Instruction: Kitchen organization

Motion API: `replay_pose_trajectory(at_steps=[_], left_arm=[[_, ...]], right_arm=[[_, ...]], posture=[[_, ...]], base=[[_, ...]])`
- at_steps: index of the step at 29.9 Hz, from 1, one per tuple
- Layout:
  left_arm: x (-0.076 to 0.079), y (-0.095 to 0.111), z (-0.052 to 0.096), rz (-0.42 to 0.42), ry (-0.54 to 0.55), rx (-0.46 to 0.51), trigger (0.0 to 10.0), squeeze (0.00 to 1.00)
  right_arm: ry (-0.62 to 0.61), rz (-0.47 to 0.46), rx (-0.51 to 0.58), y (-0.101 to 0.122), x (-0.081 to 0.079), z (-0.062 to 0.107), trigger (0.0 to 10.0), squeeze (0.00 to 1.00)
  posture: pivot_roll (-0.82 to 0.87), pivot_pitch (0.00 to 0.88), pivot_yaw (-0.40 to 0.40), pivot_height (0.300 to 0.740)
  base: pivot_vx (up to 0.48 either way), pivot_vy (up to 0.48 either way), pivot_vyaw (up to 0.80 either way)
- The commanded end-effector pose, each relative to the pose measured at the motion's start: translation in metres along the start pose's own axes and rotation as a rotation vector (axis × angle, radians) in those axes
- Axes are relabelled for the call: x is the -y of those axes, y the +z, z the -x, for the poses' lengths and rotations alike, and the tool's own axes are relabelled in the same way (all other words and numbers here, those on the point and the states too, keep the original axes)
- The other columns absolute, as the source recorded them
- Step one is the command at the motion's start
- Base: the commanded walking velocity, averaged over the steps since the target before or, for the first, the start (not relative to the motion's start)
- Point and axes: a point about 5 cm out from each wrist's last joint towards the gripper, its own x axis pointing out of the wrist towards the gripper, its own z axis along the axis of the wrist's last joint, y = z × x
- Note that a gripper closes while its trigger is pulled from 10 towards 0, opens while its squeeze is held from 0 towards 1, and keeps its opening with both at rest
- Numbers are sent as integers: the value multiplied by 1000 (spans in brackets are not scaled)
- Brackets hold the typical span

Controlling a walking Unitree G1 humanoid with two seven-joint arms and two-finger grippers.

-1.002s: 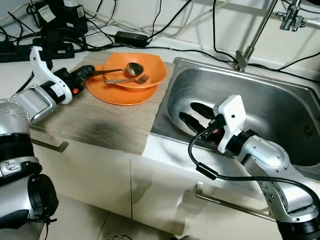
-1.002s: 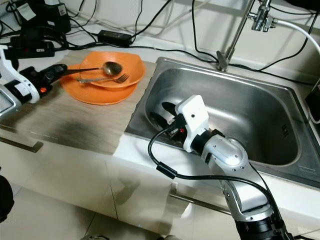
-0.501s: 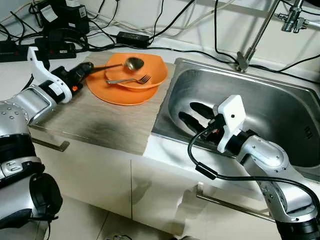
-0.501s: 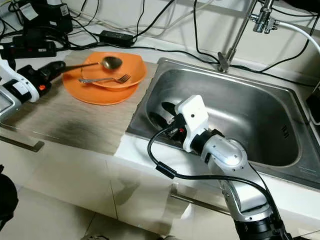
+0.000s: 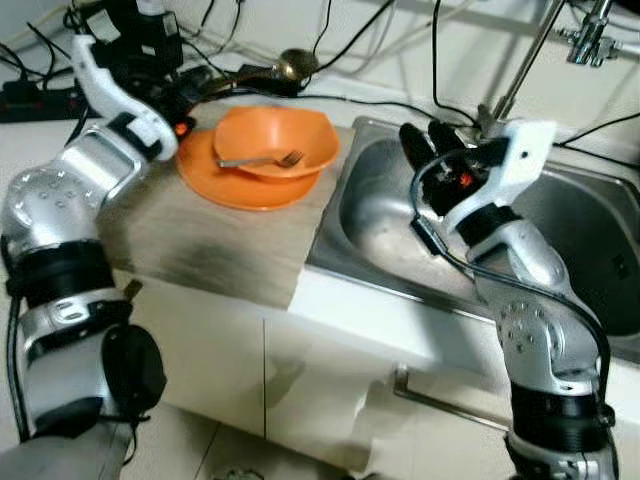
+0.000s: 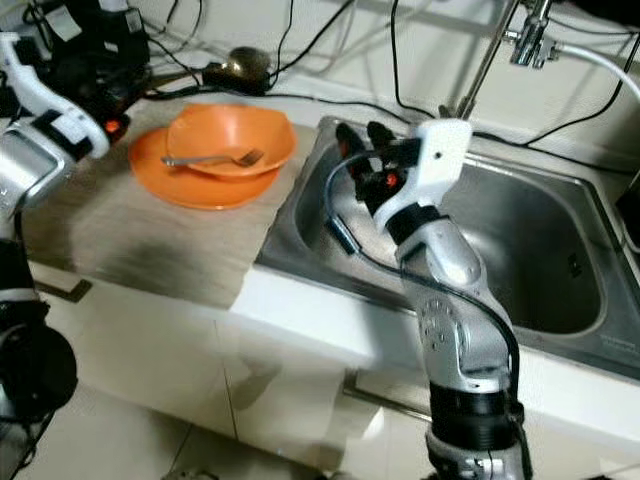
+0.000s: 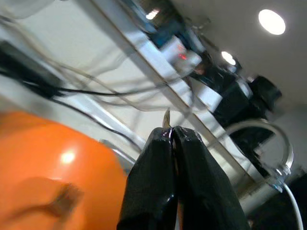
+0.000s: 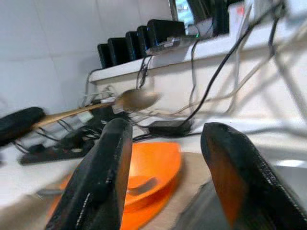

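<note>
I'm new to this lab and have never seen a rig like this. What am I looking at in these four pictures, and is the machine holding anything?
It is a humanoid robot with two silver arms, each ending in a gripper of two black fingers. The two wide pictures come from cameras in its head, looking down at a kitchen counter. The other two come from cameras on its wrists, looking along the fingers.

On the counter sits an orange bowl on an orange plate, with a fork lying in the bowl. Beside them is a steel sink, and cables run along the back.

The left gripper is shut on a spoon, held up above the cables behind the bowl. The right gripper is open and holds nothing, raised over the sink's left side.
</note>
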Motion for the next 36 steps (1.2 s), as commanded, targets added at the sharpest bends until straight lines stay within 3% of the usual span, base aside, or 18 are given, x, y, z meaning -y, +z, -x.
replay_pose_trajectory(at_steps=[1, 3, 6, 11, 17, 25, 31, 32, 33, 36], left_arm=[[19, 2, -7, -29, -57, -2, 0, 0], [22, 2, -8, -15, -68, 0, 0, 0], [42, 0, -8, 62, -148, 28, 0, 0], [46, -21, -9, 141, -170, 6, 0, 0], [57, -31, -1, 216, -254, -36, 0, 0], [57, -40, 5, 296, -275, -70, 0, 0], [51, -51, 8, 393, -260, -105, 0, 0], [50, -53, 8, 424, -263, -111, 0, 0], [51, -54, 9, 486, -282, -108, 0, 0], [52, -58, 10, 553, -303, -133, 0, 0]], right_arm=[[35, -33, 2, 1, -7, -4, 10000, 1000], [47, -47, 7, 2, -10, -5, 10000, 1000], [148, -164, 17, 3, -27, -9, 10000, 1000], [134, -343, 62, 5, -33, -13, 10000, 1000], [129, -349, 40, 2, -32, -14, 10000, 1000], [125, -425, 72, 9, -29, -23, 10000, 1000], [224, -564, 121, 20, -34, -22, 10000, 1000], [225, -581, 126, 21, -34, -22, 10000, 706], [218, -598, 125, 21, -33, -22, 10000, 0], [240, -581, 106, 20, -34, -22, 10000, 0]], posture=[[-4, 0, -47, 740], [-3, 0, -45, 740], [-3, 0, -40, 740], [-4, 0, -40, 740], [0, 0, -47, 740], [3, 0, -53, 740], [2, 0, -51, 740], [1, 0, -49, 740], [1, 0, -48, 740], [0, 0, -46, 740]], base=[[0, 0, 0], [0, 0, 0], [0, 0, 0], [0, 0, 0], [0, 0, 0], [0, 0, 0], [0, 0, 0], [0, 0, 0], [0, 0, 0], [0, 0, 0]])
